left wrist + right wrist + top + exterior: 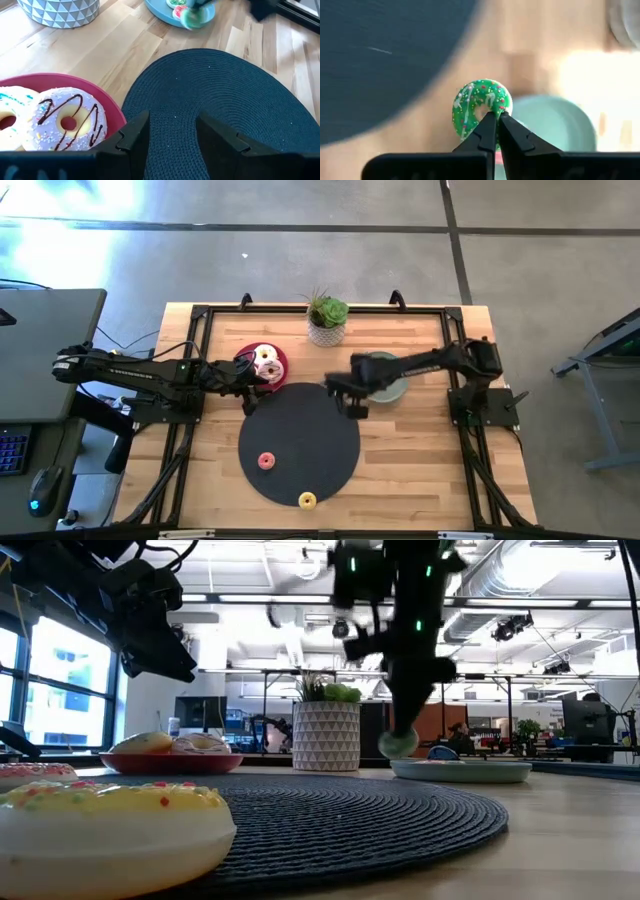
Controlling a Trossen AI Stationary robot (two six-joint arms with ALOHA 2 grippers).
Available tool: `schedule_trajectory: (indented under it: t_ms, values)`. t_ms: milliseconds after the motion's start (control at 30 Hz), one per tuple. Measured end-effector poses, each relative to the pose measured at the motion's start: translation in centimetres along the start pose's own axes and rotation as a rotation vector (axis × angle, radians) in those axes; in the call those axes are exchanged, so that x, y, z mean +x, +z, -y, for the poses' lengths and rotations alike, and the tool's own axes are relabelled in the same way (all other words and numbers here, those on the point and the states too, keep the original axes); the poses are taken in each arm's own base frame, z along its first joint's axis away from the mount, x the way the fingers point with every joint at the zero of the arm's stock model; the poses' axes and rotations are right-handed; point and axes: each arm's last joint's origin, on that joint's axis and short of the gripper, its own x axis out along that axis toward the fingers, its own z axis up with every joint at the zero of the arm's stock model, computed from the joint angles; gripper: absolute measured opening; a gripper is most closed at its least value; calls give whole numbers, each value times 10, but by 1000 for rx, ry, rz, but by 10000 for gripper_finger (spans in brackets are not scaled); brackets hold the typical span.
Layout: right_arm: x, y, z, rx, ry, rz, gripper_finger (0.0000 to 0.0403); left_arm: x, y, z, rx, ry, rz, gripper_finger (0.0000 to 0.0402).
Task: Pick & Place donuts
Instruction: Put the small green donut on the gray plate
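On the big black woven round mat (300,442) near the front edge of the tabletop (420,470) lie a red mini donut (266,461) and a yellow mini donut (307,500), not yet collected. The left gripper (170,137) hangs with fingers apart beside the red round plate (107,90) holding larger donuts. Farther on, the right gripper (493,131) is clamped on a green sprinkled mini donut (481,107), lifted just beside the sage-green round plate (560,125), probably for placing. Its plate contents are blurred.

Wooden table (420,470), light planks, black frame rails along its edges. Resting directly on it: large black round mat (300,442) at centre front; red plate (277,358) touching the mat's far left edge; sage-green plate (392,390) beside its far right edge; potted succulent (327,320) behind, between the plates.
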Motion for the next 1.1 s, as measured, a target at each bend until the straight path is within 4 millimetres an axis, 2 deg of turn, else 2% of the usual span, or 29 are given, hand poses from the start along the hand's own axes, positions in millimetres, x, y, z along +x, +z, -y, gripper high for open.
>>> schedule_trajectory:
  t_ms: [233, 367, 533, 733, 900, 1100]
  values:
    - [33, -17, 62, 215, -48, -116, 5, 0, 0, 0, 0, 0, 0, 154]
    - [43, -23, 85, 263, -13, -119, 3, 0, 0, 0, 0, 0, 0, 154]
    - [40, -18, 94, 236, 41, -92, 3, 0, 0, 0, 0, 0, 0, 154]
    - [27, -6, 89, 162, 112, -37, 3, 0, 0, 0, 0, 0, 0, 154]
    - [10, -10, 94, 148, 53, -36, 2, 0, 0, 0, 0, 0, 1, 154]
    - [-4, -19, 113, 210, -74, -37, 2, 0, 0, 0, -1, 0, 1, 154]
